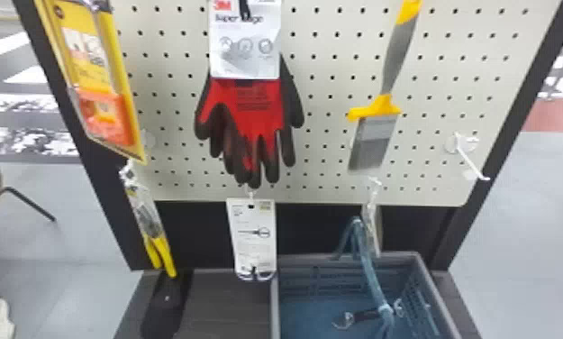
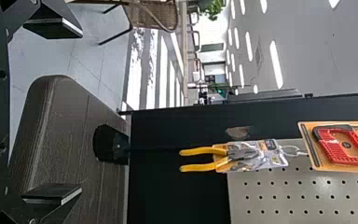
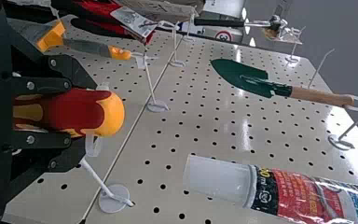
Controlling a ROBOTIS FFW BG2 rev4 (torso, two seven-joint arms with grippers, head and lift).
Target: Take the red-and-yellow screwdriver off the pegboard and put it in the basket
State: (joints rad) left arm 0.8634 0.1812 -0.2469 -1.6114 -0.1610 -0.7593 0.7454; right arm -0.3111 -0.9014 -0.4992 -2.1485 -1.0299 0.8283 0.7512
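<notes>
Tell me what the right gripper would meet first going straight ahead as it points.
The right gripper would probably meet the pegboard behind the screwdriver it holds, or first the white hook near its jaws; depth is unclear.

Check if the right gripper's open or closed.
The right gripper is closed on the screwdriver: its fingers press the red-and-yellow handle from both sides.

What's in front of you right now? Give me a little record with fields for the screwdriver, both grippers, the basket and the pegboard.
Screwdriver: red-and-yellow handle between the right gripper's jaws, loop hanging from it near a white hook
Right gripper: closed on the handle, beside the pegboard
Left gripper: jaws apart, nothing between them
Basket: below the pegboard; screwdriver not in it
Also hanging: gloves, trowel, pliers
Unclear: whether the loop is free of the hook
</notes>
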